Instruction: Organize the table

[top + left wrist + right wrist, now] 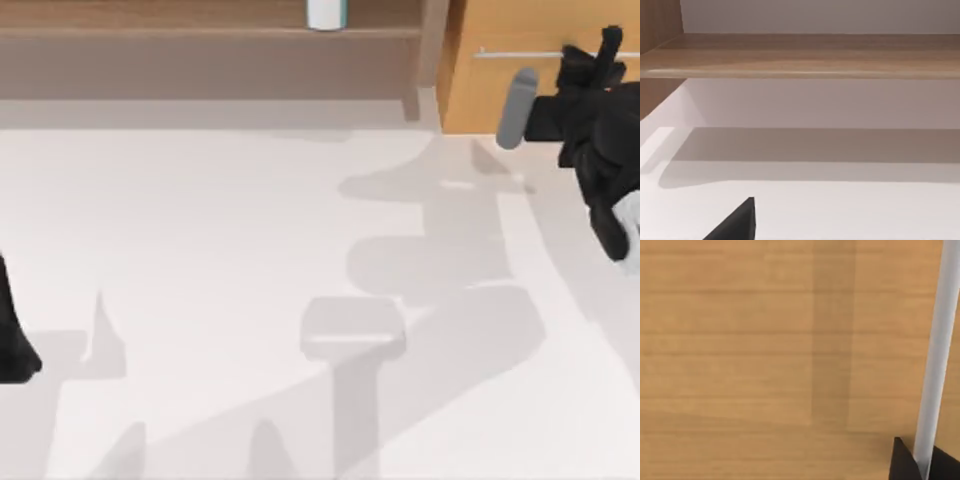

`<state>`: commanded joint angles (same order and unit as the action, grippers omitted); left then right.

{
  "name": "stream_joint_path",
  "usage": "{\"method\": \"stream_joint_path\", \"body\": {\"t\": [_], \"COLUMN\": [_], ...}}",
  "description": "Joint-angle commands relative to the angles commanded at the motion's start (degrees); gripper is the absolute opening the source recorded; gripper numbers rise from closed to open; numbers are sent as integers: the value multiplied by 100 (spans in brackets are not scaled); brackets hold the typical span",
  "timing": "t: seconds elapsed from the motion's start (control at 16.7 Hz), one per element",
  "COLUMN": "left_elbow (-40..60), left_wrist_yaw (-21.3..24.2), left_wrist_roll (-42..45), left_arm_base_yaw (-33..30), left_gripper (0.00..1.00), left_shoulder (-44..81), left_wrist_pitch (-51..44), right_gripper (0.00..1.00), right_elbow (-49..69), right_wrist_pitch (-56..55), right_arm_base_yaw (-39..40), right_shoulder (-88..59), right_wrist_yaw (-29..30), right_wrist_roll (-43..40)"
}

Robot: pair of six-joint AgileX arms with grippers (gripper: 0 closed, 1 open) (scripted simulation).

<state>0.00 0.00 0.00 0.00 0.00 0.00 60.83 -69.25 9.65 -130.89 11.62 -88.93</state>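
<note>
Top view, table: the off-white table takes up most of the picture, bare apart from grey shadows.
Top view, shelf: a brown wooden shelf runs along the far edge on the left side, with a small white and teal container standing on its board.
Top view, drawer unit: an orange-wood drawer unit stands at the far right, its front crossed by a silver bar handle.
Top view, right arm: the right gripper is at the drawer front, at the handle; the black arm reaches in from the right edge, with a grey cylinder part beside it.
Top view, left arm: parked at the left edge of the table, near side, a black piece just in view.
Left wrist view: the table lies below, the shelf board crosses above it; one black fingertip of the left gripper juts in, and I cannot tell how far the fingers are apart.
Right wrist view: the drawer front is very close; the handle passes between two black fingertips of the right gripper, which sit narrowly on either side of the bar.
</note>
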Motion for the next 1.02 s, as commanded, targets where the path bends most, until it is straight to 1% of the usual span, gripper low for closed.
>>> {"method": "stream_joint_path", "body": {"t": [0.12,0.36,1.02], "left_elbow": [0,0,0], "left_wrist_yaw": [0,0,0], "left_wrist_roll": [0,0,0], "left_arm_base_yaw": [0,0,0], "left_gripper": [100,100,100], "left_shoulder": [0,0,0], "left_wrist_pitch": [0,0,0], "right_gripper": [0,0,83], "right_elbow": [214,242,242], "right_wrist_pitch": [116,131,131], "right_arm_base_yaw": [-20,-23,-23], "right_shoulder": [-86,-97,-97], "right_wrist_yaw": [-29,-33,-33], "right_wrist_roll": [3,4,4]}}
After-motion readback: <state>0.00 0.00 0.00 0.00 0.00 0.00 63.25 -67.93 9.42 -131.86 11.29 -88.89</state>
